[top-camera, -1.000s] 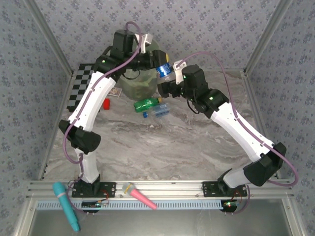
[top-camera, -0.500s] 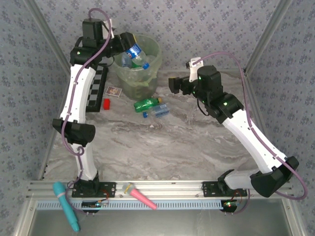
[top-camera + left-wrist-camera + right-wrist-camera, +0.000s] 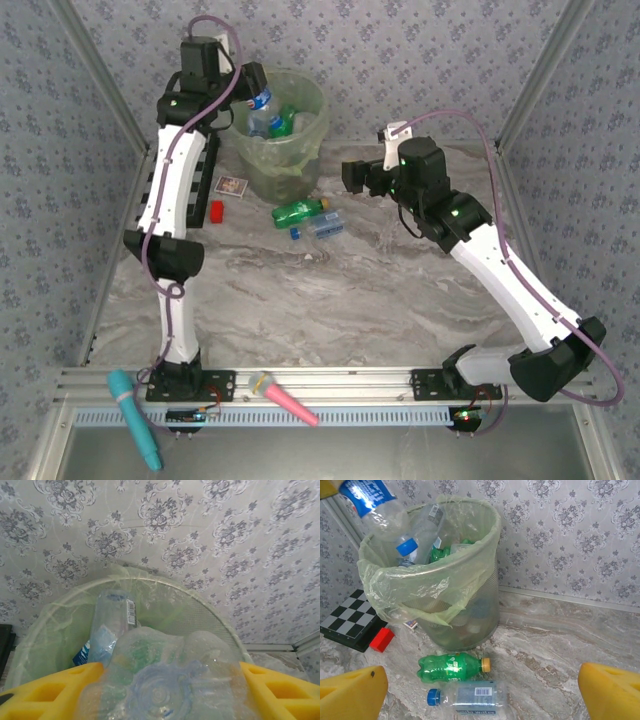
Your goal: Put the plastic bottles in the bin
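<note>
Left claw (image 3: 254, 86) shifted, pinching one bottle (image 3: 262, 108) over the bin (image 3: 300, 152); right claw (image 3: 352, 176) spread; two bottles (image 3: 298, 211) outside.

one bin (image 3: 475, 595), two bottles (image 3: 451, 665) outside

Two bottles (image 3: 451, 665) lie on the table (image 3: 545, 645) before the bin (image 3: 470, 610).

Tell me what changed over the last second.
The left gripper, shut on the blue-labelled bottle, swung it left across the bin to hang above its left rim. The right gripper, open and empty, pulled back to the right. The bin, the green bottle, the clear bottle beside it and the red block stayed put.
</note>
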Controlling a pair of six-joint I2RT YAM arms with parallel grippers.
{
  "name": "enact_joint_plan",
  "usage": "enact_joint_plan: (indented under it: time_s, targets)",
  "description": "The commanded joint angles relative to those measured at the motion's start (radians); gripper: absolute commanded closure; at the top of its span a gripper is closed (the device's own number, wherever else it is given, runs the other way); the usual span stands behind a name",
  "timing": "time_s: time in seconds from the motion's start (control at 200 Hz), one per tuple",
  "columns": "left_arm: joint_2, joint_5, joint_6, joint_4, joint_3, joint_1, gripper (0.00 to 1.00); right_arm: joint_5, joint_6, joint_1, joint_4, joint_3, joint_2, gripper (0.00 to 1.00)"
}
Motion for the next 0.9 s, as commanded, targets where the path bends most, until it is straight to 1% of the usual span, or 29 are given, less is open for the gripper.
enact_joint_plan:
  time_s: [0.0,0.23,0.25,0.27,0.29,0.34,0.36,0.375,0.615,0.895]
  targets:
    - [0.049,0.009,0.017,0.062,0.065,-0.019,0.40,0.017,0.026,0.006,0.001,-0.013,-0.015,0.01]
    - [0.113,0.003,0.036,0.068,0.102,-0.035,0.40,0.021,0.031,0.008,0.000,-0.018,-0.013,0.00]
    - [0.115,0.008,0.036,0.070,0.104,-0.035,0.38,0.019,0.033,0.008,0.001,-0.019,-0.013,0.01]
    - [0.117,0.013,0.035,0.071,0.104,-0.035,0.35,0.018,0.035,0.010,0.001,-0.021,-0.013,0.01]
    - [0.119,0.018,0.034,0.071,0.105,-0.035,0.29,0.016,0.036,0.011,0.001,-0.021,-0.011,0.00]
    - [0.122,0.021,0.030,0.070,0.108,-0.035,0.13,0.014,0.042,0.011,0.001,-0.024,-0.010,0.01]
    - [0.121,0.021,0.028,0.070,0.108,-0.035,0.03,0.014,0.044,0.012,0.002,-0.025,-0.009,0.00]
    - [0.120,0.021,0.028,0.070,0.109,-0.035,0.01,0.014,0.046,0.012,0.002,-0.026,-0.008,0.01]
    - [0.093,0.022,0.031,0.065,0.114,-0.034,0.00,0.011,0.054,0.014,0.009,-0.039,-0.007,0.01]
    - [0.060,0.045,0.028,0.012,0.113,-0.032,0.00,0.007,0.058,0.019,0.012,-0.044,-0.008,0.01]
